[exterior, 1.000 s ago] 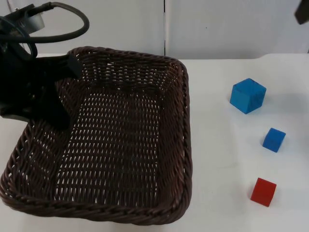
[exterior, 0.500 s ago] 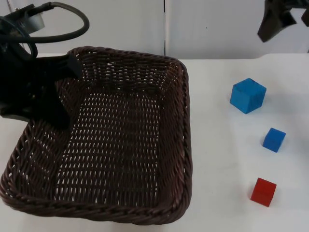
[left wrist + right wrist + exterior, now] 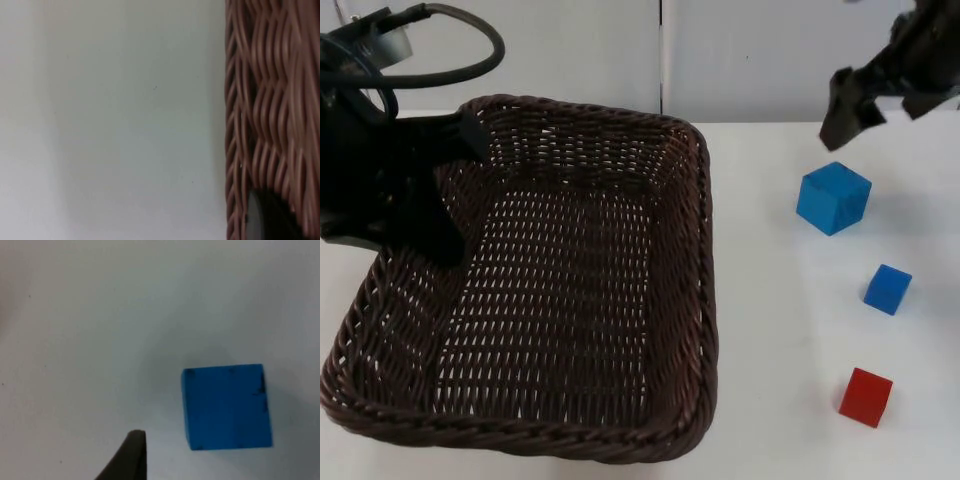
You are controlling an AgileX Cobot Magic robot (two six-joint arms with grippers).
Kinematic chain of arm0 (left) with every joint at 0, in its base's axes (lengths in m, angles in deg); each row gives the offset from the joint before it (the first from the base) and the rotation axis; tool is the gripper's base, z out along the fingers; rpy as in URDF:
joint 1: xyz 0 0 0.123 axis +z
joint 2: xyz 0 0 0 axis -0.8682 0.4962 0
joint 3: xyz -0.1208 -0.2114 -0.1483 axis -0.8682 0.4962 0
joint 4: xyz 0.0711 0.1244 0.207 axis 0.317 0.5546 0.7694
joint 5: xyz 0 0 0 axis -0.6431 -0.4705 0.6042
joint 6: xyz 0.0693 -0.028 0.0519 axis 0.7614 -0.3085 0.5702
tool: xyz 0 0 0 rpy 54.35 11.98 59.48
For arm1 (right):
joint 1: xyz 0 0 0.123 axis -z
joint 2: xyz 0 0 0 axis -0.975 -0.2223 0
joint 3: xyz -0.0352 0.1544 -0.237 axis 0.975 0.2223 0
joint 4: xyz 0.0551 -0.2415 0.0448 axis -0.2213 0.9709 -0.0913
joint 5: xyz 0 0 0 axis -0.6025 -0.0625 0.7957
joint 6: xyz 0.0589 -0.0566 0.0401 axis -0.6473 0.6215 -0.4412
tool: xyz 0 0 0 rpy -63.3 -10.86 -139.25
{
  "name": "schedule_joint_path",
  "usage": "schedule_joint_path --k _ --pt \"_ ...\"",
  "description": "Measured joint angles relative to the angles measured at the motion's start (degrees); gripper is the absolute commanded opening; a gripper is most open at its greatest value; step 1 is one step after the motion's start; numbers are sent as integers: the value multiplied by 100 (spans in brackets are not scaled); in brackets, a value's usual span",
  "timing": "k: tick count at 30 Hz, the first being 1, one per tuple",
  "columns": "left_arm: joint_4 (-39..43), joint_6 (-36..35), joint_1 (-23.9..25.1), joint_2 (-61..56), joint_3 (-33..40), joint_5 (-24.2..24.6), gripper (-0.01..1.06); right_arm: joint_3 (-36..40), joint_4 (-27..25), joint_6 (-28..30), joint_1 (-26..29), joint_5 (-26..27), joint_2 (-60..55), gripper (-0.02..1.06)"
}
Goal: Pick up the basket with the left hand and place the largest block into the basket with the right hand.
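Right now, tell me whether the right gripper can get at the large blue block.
Probably yes. The right gripper hangs just above and behind the large blue block, which stands alone on the white table, apart from the basket and the small blue block.

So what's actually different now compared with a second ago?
The right gripper has come in from the upper right corner and now hangs just above the large blue block, not touching it. The left gripper stays on the basket rim; all three blocks lie where they were.
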Motion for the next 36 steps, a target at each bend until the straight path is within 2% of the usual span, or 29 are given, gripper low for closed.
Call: schedule_joint_path --k 3,6,13,20,23,25,26,30,31,34,35,36 --pt "0 0 0 0 0 -11 0 0 -447 327 0 262 -317 105" --pt "0 0 0 0 0 -11 0 0 -623 447 0 494 -500 105" --pt "0 0 0 0 0 -11 0 -5 -673 529 0 1075 -955 105" --pt "0 0 0 0 0 -11 0 -5 -673 551 0 1160 -1135 102" --pt "0 0 0 0 0 -19 0 -5 -673 551 0 1172 -1210 90" --pt "0 0 0 0 0 -19 0 -5 -651 551 0 1172 -1210 71" --pt "0 0 0 0 0 -19 0 -5 -635 551 0 1182 -1221 71" --pt "0 0 0 0 0 -19 0 -5 -626 551 0 1205 -1208 32" --pt "0 0 0 0 0 -19 0 -5 -626 551 0 1192 -1194 32" --pt "0 0 0 0 0 -19 0 -5 -626 551 0 944 -983 6" --pt "0 0 0 0 0 -19 0 -5 -626 551 0 859 -866 0" --pt "0 0 0 0 0 -19 0 -5 -626 551 0 859 -866 0"
